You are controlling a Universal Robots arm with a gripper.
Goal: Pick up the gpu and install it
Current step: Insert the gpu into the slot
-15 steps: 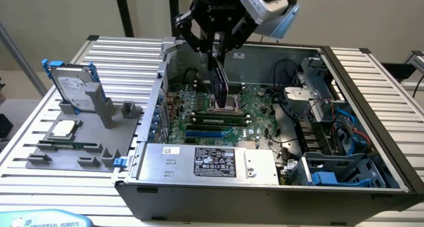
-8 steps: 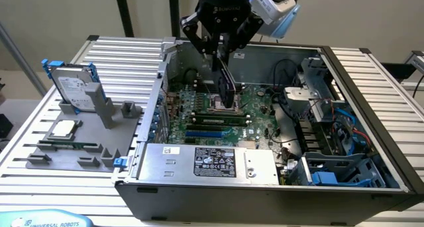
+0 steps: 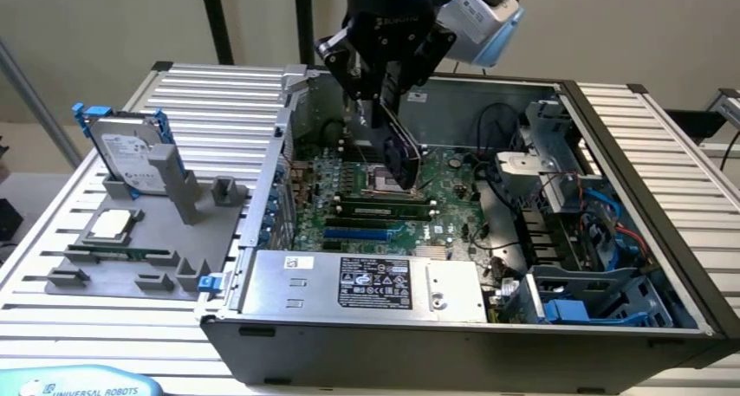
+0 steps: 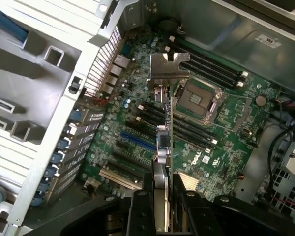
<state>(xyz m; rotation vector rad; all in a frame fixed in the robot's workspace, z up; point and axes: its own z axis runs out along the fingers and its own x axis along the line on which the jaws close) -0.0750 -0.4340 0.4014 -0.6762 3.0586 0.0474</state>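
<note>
My gripper (image 3: 383, 110) hangs over the open computer case (image 3: 647, 153), shut on the gpu (image 3: 398, 152). The gpu is a thin dark card, held on edge and tilted above the green motherboard (image 3: 382, 218), near the processor socket (image 3: 384, 185). In the wrist view the gpu (image 4: 164, 142) is seen edge-on between my fingers (image 4: 139, 211). Its silver end bracket (image 4: 169, 66) points away from me, over the motherboard (image 4: 137, 123). The card floats above the black and blue expansion slots (image 4: 135, 140) and touches none of them.
On the exterior view's left, a grey fixture (image 3: 173, 266) holds a silver hard drive with blue rails (image 3: 125, 149) and a square processor chip (image 3: 113, 225). Inside the case are a power supply (image 3: 364, 283), a blue-tabbed drive cage (image 3: 578, 305) and loose cables (image 3: 543, 188).
</note>
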